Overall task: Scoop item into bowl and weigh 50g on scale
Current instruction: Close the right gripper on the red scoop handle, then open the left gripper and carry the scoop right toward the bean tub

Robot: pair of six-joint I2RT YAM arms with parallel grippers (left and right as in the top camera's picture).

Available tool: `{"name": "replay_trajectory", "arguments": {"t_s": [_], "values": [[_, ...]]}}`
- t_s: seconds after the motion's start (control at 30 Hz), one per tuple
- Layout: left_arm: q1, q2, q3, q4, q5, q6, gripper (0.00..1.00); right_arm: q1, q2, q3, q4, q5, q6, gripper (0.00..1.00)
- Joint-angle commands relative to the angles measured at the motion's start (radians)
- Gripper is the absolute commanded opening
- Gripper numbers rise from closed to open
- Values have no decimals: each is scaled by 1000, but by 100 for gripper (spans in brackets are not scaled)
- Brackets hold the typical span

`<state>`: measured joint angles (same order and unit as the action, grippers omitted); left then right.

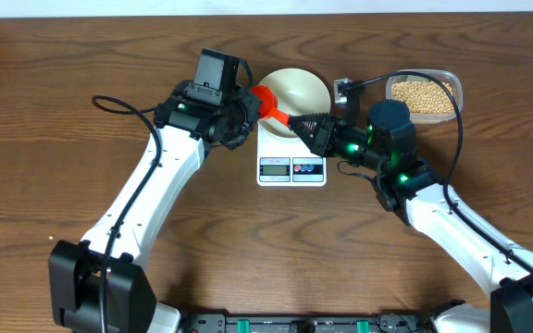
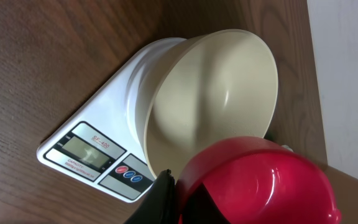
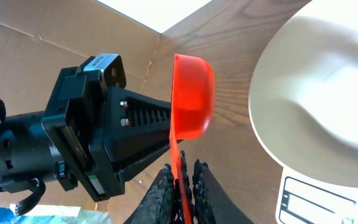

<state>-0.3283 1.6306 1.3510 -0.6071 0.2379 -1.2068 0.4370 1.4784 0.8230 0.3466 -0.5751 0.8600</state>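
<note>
Across the dark wood-grain table (image 1: 54, 111), 2 white-and-black arms reach in from the near edge toward the middle, and a pale wall strip (image 1: 248, 7) runs along the far side. Upper right, a clear tub (image 1: 457, 91) holds the beans (image 1: 421, 95), well apart from the bowl. Centre stage, the white scale (image 1: 291, 168) carries the white bowl (image 1: 296, 86), and nothing shows inside it. The right gripper (image 3: 180, 177) is closing on the handle of the orange-red scoop (image 3: 194, 93), whose cup hangs just beside the bowl's left rim. The left gripper (image 1: 246, 113) is closed on the rim of the cup. Whether the scoop carries anything is hard to make out. The scale's display is too faint to read. The right arm's base is cut off at the corner.
</note>
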Motion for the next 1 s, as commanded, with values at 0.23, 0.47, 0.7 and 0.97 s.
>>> {"name": "replay_trajectory", "arguments": {"t_s": [0.23,0.47,0.7,0.97], "values": [[1,5,3,-14,13,9,8,15,7,20,5,20,19,10],[1,5,3,-15,12,9,7,19,8,20,6,24,19,5],[1,5,3,-18,12,9,8,19,8,20,5,23,18,1],[1,5,3,-18,12,9,29,13,8,20,4,40,3,1]]}}
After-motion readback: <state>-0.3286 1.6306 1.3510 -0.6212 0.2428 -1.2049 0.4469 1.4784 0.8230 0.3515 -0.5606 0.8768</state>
